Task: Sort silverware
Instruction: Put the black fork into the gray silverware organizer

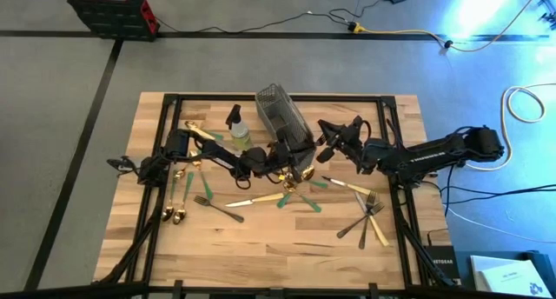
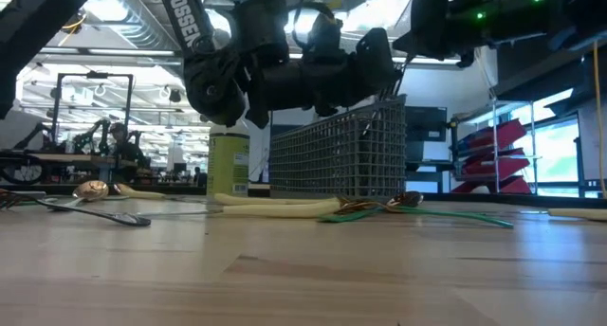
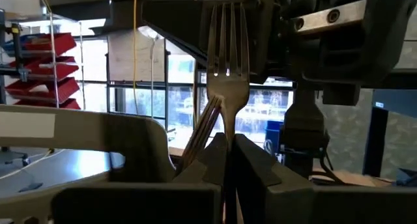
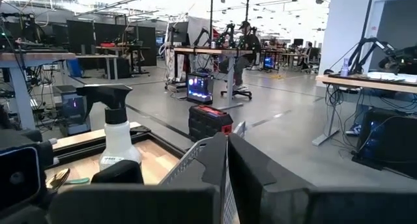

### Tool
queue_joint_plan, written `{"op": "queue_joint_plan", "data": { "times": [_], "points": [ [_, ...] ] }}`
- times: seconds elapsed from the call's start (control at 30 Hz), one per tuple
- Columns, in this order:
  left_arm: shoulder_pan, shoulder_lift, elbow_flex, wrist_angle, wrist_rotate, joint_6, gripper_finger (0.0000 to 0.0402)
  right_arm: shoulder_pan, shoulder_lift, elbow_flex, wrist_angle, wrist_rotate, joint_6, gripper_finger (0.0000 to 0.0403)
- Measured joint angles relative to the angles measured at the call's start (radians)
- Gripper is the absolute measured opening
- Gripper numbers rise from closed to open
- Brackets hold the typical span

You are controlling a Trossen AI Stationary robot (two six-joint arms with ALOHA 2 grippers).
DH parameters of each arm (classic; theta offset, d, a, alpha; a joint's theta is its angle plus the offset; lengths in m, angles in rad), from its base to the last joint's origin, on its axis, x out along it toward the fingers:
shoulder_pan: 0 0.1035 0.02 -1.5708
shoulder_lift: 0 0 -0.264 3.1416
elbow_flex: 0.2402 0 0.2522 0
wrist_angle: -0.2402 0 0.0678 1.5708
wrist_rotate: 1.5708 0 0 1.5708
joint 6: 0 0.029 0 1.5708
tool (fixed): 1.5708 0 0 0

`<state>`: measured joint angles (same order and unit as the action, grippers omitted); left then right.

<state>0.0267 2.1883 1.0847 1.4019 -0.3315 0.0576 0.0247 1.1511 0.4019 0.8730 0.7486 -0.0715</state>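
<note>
step: left gripper point(image 3: 225, 149) is clamped on a fork point(image 3: 227, 61), mid-frame in the high view, by the mesh caddy point(image 1: 282, 116).
next: probably drop it in.
right gripper point(image 1: 330, 142): pinched empty, right of the caddy.
silverware point(image 1: 369, 214): mostly scattered across the middle of the table.

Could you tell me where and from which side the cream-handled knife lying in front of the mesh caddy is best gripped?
I would grip the cream-handled knife at mid-handle, coming straight down from above. It lies flat on the table, so only its narrow width offers opposing sides; the pincer should close across it. Its end nearest the green-handled pieces looks crowded, so I would stay toward the free end.
</note>
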Motion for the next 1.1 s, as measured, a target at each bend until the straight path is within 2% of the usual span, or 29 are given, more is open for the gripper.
{"op": "queue_joint_plan", "data": {
  "times": [0.63, 0.8, 1.1],
  "points": [
    [-0.002, 0.0, 0.0, 0.032, -0.012, -0.001, 0.0008, 0.001, 0.0, 0.0, -0.009, -0.051, 0.018, 0.0],
    [-0.002, 0.0, 0.0, 0.031, -0.021, 0.014, 0.0039, 0.001, 0.0, 0.0, -0.009, -0.088, 0.018, 0.0],
    [-0.002, 0.0, 0.0, 0.032, -0.042, 0.044, 0.0101, 0.001, 0.0, 0.0, -0.019, -0.089, 0.018, 0.0]
  ]
}}
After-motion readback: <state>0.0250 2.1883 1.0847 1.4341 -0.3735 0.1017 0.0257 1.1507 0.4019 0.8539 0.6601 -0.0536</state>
